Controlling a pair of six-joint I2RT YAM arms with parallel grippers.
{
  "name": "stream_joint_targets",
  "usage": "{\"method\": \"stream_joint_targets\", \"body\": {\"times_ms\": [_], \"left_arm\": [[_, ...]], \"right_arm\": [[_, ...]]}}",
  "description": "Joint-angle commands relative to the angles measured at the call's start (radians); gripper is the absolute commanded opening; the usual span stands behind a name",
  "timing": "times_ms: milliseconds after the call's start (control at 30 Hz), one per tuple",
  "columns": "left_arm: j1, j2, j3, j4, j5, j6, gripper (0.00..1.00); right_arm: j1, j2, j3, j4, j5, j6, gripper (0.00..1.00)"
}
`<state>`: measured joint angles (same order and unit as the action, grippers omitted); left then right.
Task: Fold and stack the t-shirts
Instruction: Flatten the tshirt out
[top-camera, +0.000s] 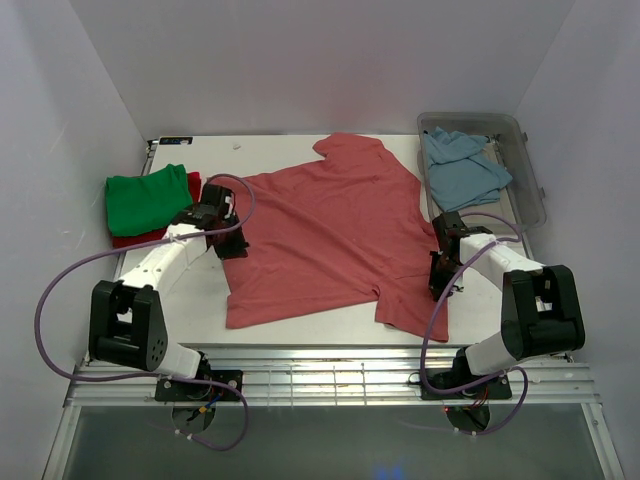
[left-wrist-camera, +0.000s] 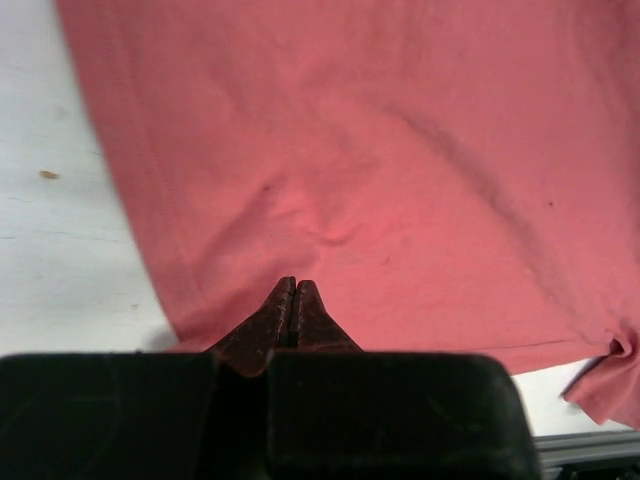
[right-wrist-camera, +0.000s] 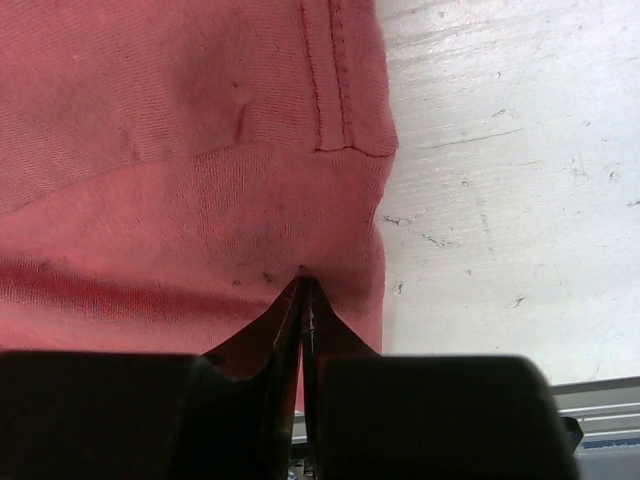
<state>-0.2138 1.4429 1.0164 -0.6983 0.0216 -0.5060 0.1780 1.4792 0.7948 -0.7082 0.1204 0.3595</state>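
Note:
A salmon-pink t-shirt (top-camera: 330, 230) lies spread flat over the middle of the white table (top-camera: 190, 300). My left gripper (top-camera: 232, 245) is shut, its tips hovering over the shirt's left edge (left-wrist-camera: 400, 150), with no cloth showing between the left fingers (left-wrist-camera: 318, 312). My right gripper (top-camera: 440, 288) is shut too, tips pressed on the shirt's right sleeve (right-wrist-camera: 150, 150) close to its shoulder seam. A folded bright green t-shirt (top-camera: 145, 198) lies on a red t-shirt (top-camera: 135, 240) at the far left. A crumpled light blue t-shirt (top-camera: 465, 165) sits in the bin.
A clear plastic bin (top-camera: 533, 190) stands at the back right of the table. White walls close in the left, rear and right sides. A metal rail (top-camera: 330, 365) runs along the near edge between the arm bases. Bare table (right-wrist-camera: 500, 200) shows right of the sleeve.

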Motion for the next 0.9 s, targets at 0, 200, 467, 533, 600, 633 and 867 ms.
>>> {"method": "stream_joint_targets", "body": {"times_ms": [0,200,467,533,600,633,867], "left_arm": [[-0.007,-0.004,-0.058,0.086,0.112,-0.028,0.00],[-0.025,0.132,-0.093,0.114,0.133,-0.034,0.00],[-0.025,0.270,-0.062,0.002,-0.006,-0.031,0.00],[-0.015,0.298,-0.071,-0.012,-0.051,-0.019,0.00],[0.002,0.335,-0.088,-0.029,-0.063,-0.005,0.00],[0.020,0.347,-0.097,-0.041,-0.080,0.012,0.00],[0.112,0.359,-0.118,-0.047,-0.121,0.061,0.00]], "right_arm": [[-0.002,0.004,0.034,-0.005,-0.011,-0.011,0.08],[-0.002,0.007,0.044,0.003,-0.024,-0.010,0.08],[-0.002,-0.002,0.055,-0.013,-0.010,-0.008,0.08],[0.000,-0.008,0.057,-0.017,-0.010,-0.008,0.08],[-0.002,-0.020,0.057,-0.020,-0.005,-0.008,0.08],[-0.002,-0.022,0.057,-0.023,-0.002,-0.008,0.08],[-0.002,0.010,0.012,0.010,-0.013,-0.010,0.08]]}}
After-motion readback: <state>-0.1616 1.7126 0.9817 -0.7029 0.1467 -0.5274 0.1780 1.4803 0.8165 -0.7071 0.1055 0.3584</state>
